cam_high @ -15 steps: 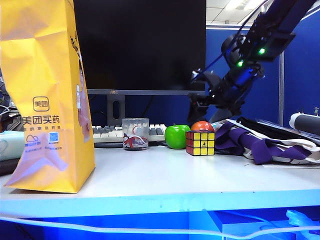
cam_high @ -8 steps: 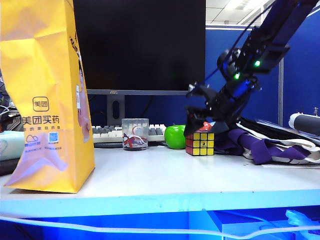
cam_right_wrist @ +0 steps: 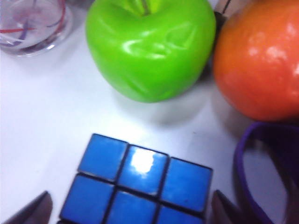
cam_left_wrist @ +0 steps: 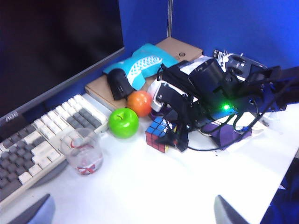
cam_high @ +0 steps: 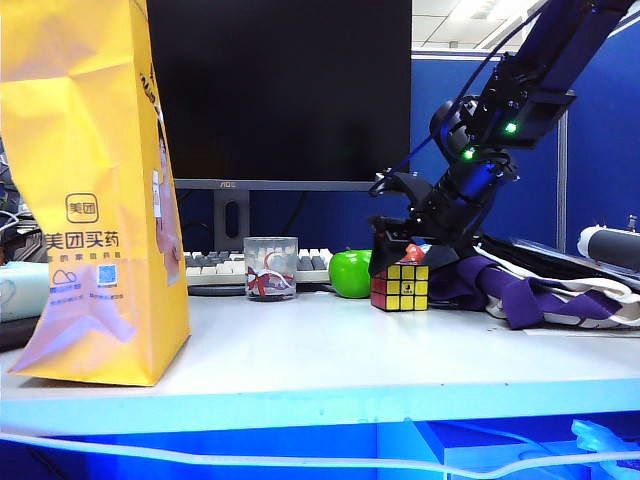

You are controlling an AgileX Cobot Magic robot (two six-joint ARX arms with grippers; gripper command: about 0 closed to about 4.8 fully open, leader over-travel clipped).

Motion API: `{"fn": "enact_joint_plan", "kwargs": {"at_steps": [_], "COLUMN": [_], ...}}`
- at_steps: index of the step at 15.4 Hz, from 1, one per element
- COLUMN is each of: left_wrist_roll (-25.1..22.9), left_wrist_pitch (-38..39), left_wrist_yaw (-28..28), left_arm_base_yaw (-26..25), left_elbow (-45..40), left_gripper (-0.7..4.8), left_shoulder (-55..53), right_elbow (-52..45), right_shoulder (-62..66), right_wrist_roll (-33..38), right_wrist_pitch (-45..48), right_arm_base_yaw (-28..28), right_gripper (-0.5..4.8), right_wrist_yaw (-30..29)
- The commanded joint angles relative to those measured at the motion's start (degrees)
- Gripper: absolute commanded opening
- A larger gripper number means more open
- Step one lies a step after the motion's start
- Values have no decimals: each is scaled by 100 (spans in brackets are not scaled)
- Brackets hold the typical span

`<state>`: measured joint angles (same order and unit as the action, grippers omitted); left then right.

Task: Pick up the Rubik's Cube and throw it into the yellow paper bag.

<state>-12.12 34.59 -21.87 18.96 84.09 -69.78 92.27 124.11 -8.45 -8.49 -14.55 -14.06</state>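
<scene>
My right gripper [cam_high: 398, 252] spread over Rubik's Cube [cam_high: 400, 286]: yellow, red, blue faces, black grid. My left gripper [cam_left_wrist: 131, 212] spread, aloft. Yellow paper bag [cam_high: 90, 190] reads 美团买药.

Setting: office cubicle workstation. Evidence: blue fabric partition walls [cam_high: 590, 160] with a metal joining strip; large dark computer monitor [cam_high: 280, 90] on a stand; white-and-grey keyboard [cam_left_wrist: 42, 140] at its foot; pale tabletop [cam_high: 330, 350]; suspended ceiling panels with strip lights [cam_high: 470, 15] above the partition. Desk clutter: black computer mouse [cam_left_wrist: 119, 84] on a brown pad, clear plastic cup [cam_high: 271, 268], green apple [cam_high: 352, 272], purple-strapped bag [cam_high: 530, 285].
</scene>
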Motion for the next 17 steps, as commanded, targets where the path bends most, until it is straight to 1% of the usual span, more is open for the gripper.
{"fn": "enact_joint_plan", "kwargs": {"at_steps": [1,2,3,6,8,9,10,11,12,13,14,15,16,17], "left_wrist_roll": [17,15,17,35,35,33,17,11,4,-153,-315,-356,-356,-350], "left_wrist_pitch": [-39,-39,-7,125,142,181,315,503,717,1010,1198,1351,1434,1414], "left_wrist_yaw": [22,61,170,173,260,492,859,1228,1561,2127,2345,2468,2533,2723], "left_arm_base_yaw": [2,2,2,2,2,2,2,2,0,0,0,0,0,0], "left_elbow": [24,24,28,31,31,31,31,28,26,9,-28,-153,-376,-695], "left_gripper": [462,462,462,470,479,479,479,479,479,479,479,479,479,479], "left_shoulder": [9,9,11,105,304,415,562,708,859,1123,1311,1543,1818,2129], "right_elbow": [17,20,203,741,1257,1445,1528,1526,1526,1526,1526,1526,1526,1526], "right_shoulder": [-11,-15,-31,-374,-990,-1259,-1554,-1836,-2120,-2570,-2802,-3003,-3091,-3121], "right_wrist_roll": [-57,-57,-46,46,61,179,455,579,612,605,603,612,605,549], "right_wrist_pitch": [83,107,-79,-520,-1084,-1338,-1491,-1613,-1829,-2129,-2179,-2221,-2291,-2468], "right_arm_base_yaw": [7,7,7,4,4,4,-4,-42,-164,-413,-682,-999,-1290,-1668], "right_gripper": [29,-1,-1,-1,-1,-1,-1,-1,-1,-1,-1,-1,-1,-1], "right_wrist_yaw": [11,-57,-439,-538,-699,-1014,-1392,-1733,-1895,-2153,-2398,-2555,-2557,-2529]}}
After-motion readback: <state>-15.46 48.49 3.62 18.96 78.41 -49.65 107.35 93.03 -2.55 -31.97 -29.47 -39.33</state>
